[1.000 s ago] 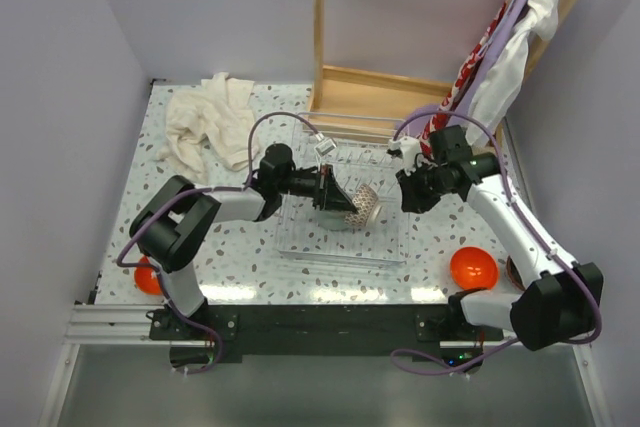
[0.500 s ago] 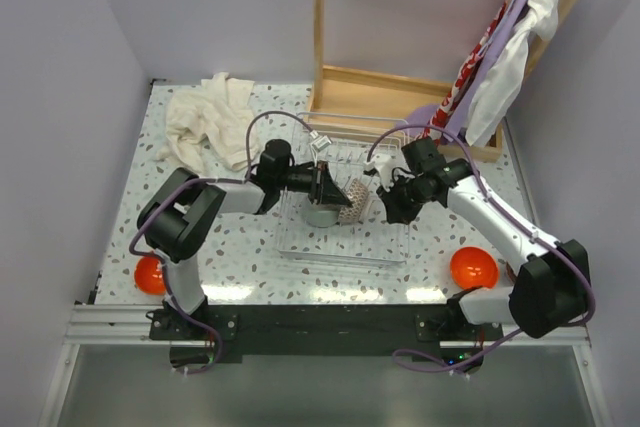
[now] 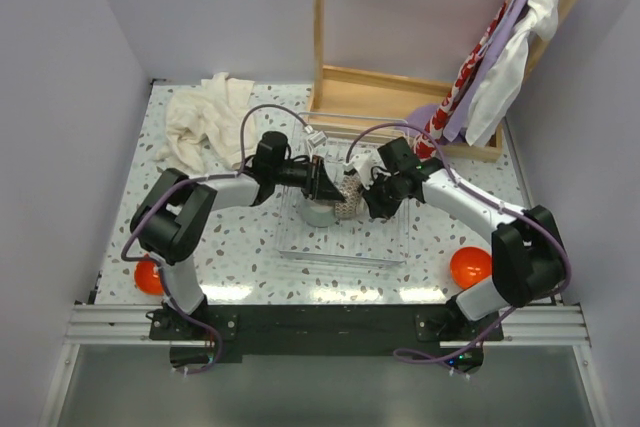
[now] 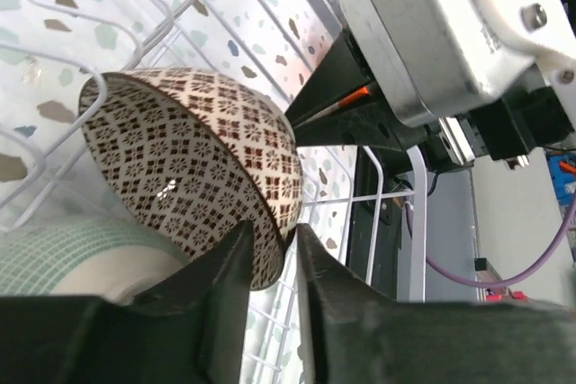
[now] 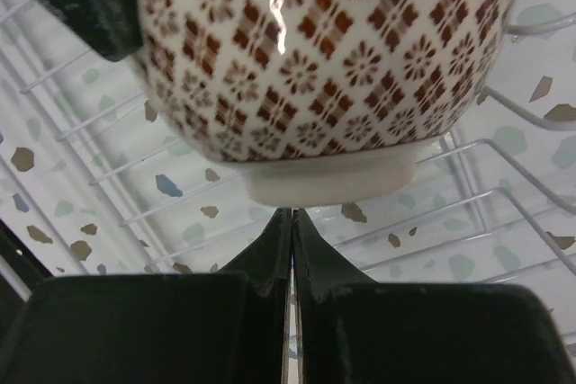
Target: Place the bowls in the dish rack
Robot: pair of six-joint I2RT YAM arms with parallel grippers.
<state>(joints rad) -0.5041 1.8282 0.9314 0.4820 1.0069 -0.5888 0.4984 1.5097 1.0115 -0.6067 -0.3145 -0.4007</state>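
A brown-and-white patterned bowl (image 3: 346,197) (image 4: 198,159) (image 5: 333,51) stands on edge inside the clear wire dish rack (image 3: 340,247) (image 4: 396,195) (image 5: 504,222). It leans on a pale green checked bowl (image 3: 320,213) (image 4: 72,249). My left gripper (image 3: 330,187) (image 4: 290,233) straddles the patterned bowl's rim. Its jaws stand slightly apart, with a sliver of light beside the rim. From the right, my right gripper (image 3: 366,193) (image 5: 292,213) is shut, its tips against the bowl's pale foot ring. Two orange bowls (image 3: 149,275) (image 3: 472,267) lie on the table outside the rack.
A crumpled cream cloth (image 3: 210,122) lies at the back left. A wooden frame (image 3: 390,97) stands just behind the rack. Red-patterned and white cloths (image 3: 500,57) hang at the back right. The two arms' wrists almost meet over the rack's middle.
My right arm swung left across the rack to the patterned bowl and shut. The bowl moved slightly left and back in the left gripper. The left jaws have loosened on its rim.
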